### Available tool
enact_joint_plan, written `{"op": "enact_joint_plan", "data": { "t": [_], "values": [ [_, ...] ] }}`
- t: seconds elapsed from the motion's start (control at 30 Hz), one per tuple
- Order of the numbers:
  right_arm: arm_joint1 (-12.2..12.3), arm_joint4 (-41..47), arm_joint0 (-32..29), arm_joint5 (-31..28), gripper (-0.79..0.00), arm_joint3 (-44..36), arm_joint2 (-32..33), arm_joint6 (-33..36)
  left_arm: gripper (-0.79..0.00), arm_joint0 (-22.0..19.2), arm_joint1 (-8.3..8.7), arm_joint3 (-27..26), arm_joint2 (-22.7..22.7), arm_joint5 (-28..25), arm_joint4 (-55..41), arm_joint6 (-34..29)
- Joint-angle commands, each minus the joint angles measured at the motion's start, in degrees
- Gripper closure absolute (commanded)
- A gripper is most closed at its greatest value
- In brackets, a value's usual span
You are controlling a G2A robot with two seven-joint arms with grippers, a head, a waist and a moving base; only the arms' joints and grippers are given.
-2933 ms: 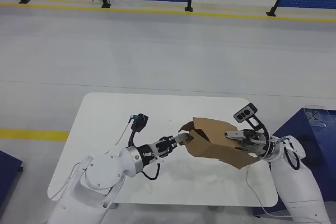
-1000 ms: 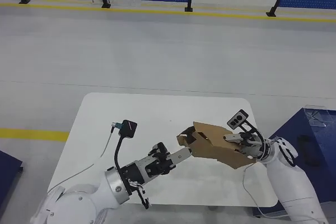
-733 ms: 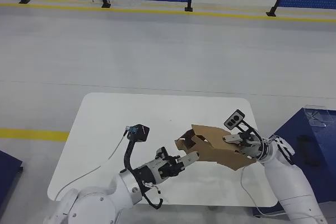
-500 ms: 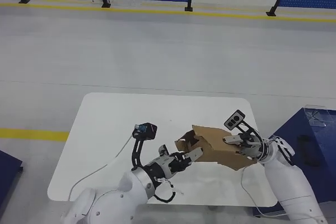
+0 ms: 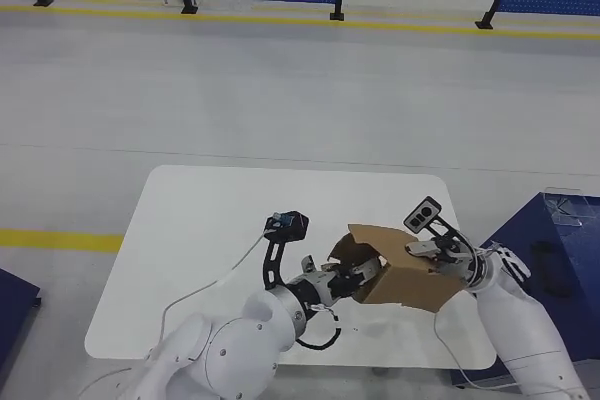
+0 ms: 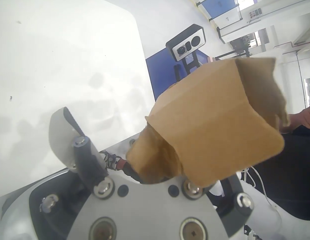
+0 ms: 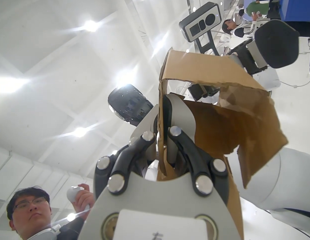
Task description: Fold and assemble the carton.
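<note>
Over the last few seconds the left arm has swung in along the table's near side, and the left gripper [image 5: 365,279] now sits right at the open end of the carton [image 5: 405,272] — jaws spread wide, gripping nothing I can make out. The carton has come round from a slanted sprawl to a squarer box, so I'd say the walls are formed and the end flaps remain. The right gripper [image 7: 161,106] is clamped on one wall, one finger inside and one outside, holding it over the right near part of the white table [image 5: 210,230]. Inside — only that finger, one of the left gripper's, and bare cardboard.
</note>
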Motion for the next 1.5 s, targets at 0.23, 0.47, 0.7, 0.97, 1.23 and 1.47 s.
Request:
{"op": "enact_joint_plan", "data": {
  "t": [0.23, 0.47, 0.7, 0.97, 1.23, 1.47],
  "values": [
    [0.04, 0.41, 0.22, 0.53, 0.0, 0.6, 0.05, 0.0, -0.785, 2.24, 0.07, -2.34, -3.7, -1.8, -4.13, 0.45],
    [0.04, 0.41, 0.22, 0.53, 0.0, 0.6, 0.05, 0.0, -0.785, 2.24, 0.07, -2.34, -3.7, -1.8, -4.13, 0.45],
    [-0.19, 1.7, -0.33, -0.35, 0.0, -0.02, 0.05, -2.73, -0.785, 5.49, 0.01, -4.14, -8.31, -3.63, -8.03, 4.87],
    [-1.67, 9.55, -1.02, -8.97, 0.0, -0.14, -0.33, -1.83, -0.785, 16.71, 2.15, -8.49, -30.06, -10.16, -18.49, -2.98],
    [-2.68, 10.92, -1.2, -11.9, 0.0, -1.03, -1.64, -0.2, -0.785, 16.41, 3.63, -3.52, -26.94, -14.16, -14.18, -14.17],
    [-2.95, 8.06, -0.78, -12.22, 0.0, -1.46, -1.83, -0.04, -0.785, 13.91, 3.5, -3.22, -23.17, -14.97, -15.32, -13.06]
  ]
}}
